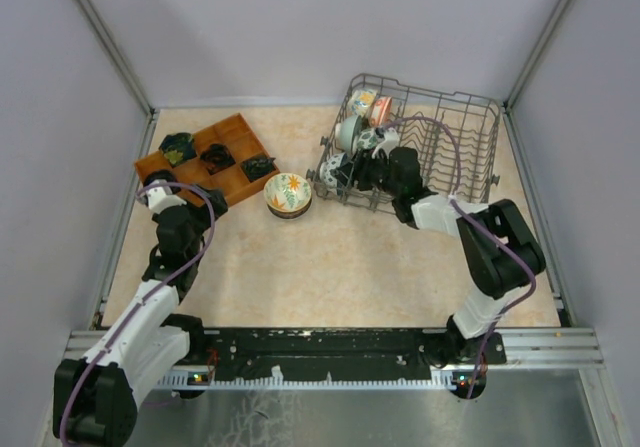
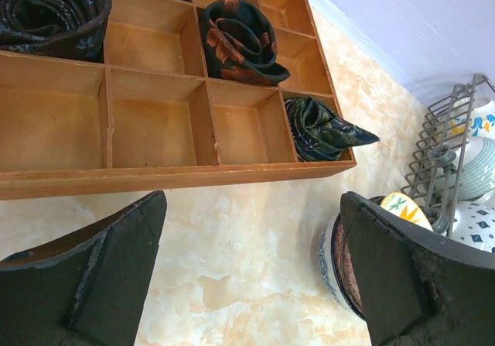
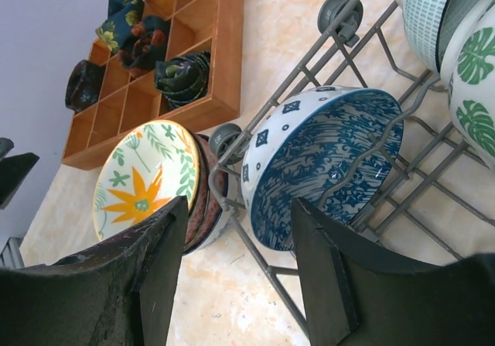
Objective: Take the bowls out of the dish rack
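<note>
Your right fingers were about half open and gripped nothing, poised at the near left corner of the dish rack, which sat in the far right corner of the tabletop. Between their tips a blue-and-white bowl stood on edge in the wires; whether they touched it I cannot tell. A stack of bowls, the top one painted with an orange flower, sat just beside the rack. Your left fingers hung released near the left edge, before the wooden tray.
</note>
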You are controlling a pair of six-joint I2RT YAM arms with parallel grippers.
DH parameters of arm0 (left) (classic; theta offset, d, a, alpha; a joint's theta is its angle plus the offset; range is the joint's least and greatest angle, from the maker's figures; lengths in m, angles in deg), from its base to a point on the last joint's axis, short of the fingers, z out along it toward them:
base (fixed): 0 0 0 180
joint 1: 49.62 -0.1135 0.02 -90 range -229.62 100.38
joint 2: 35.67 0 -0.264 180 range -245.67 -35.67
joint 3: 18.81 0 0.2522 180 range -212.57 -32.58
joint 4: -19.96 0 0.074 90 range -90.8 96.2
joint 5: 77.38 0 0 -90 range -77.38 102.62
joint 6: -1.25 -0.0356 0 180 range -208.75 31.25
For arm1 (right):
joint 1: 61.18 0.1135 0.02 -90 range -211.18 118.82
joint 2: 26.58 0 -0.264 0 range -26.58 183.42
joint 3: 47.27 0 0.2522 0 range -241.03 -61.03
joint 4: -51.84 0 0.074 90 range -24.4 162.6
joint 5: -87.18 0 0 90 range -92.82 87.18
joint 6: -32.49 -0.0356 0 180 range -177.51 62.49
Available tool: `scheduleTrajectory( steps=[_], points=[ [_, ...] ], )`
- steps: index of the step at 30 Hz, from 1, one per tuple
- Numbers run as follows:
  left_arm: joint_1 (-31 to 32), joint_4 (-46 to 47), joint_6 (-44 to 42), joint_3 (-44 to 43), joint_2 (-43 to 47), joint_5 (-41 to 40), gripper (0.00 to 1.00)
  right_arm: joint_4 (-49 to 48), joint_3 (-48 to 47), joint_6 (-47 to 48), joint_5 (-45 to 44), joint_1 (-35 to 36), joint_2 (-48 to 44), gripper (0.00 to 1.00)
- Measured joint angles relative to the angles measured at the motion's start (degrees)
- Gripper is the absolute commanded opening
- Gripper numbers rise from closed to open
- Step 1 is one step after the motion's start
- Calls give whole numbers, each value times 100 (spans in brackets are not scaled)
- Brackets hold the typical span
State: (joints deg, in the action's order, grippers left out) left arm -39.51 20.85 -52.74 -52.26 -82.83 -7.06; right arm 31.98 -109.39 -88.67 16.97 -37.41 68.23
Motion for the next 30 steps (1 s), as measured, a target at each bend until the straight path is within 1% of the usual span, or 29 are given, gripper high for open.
scheduleTrajectory(
  steps=[5, 7, 18, 20, 24, 26, 29, 30],
  points=[
    [0, 20, 0, 0, -26, -2, 99, -205, -94, -111, 149, -7, 417, 54],
    [2, 46, -2, 0, -37, -7, 99, -254, -140, -166, 210, -9, 557, 51],
    [0, 79, -4, 0, -122, -35, 99, -883, -354, -503, 511, -48, 1010, 33],
    [0, 81, -4, 0, -122, -37, 99, -1001, -354, -564, 568, -66, 1075, 29],
    [0, 79, -4, 0, -120, -44, 99, -1220, -354, -691, 627, -105, 1176, 14],
    [0, 79, -4, 0, -120, -44, 99, -1296, -354, -756, 649, -136, 1237, 8],
    [0, 79, -4, 0, -120, -46, 99, -1397, -350, -931, 769, -179, 1309, 0],
    [0, 79, -4, 0, -120, -46, 99, -1416, -345, -968, 789, -184, 1325, 0]
  ],
)
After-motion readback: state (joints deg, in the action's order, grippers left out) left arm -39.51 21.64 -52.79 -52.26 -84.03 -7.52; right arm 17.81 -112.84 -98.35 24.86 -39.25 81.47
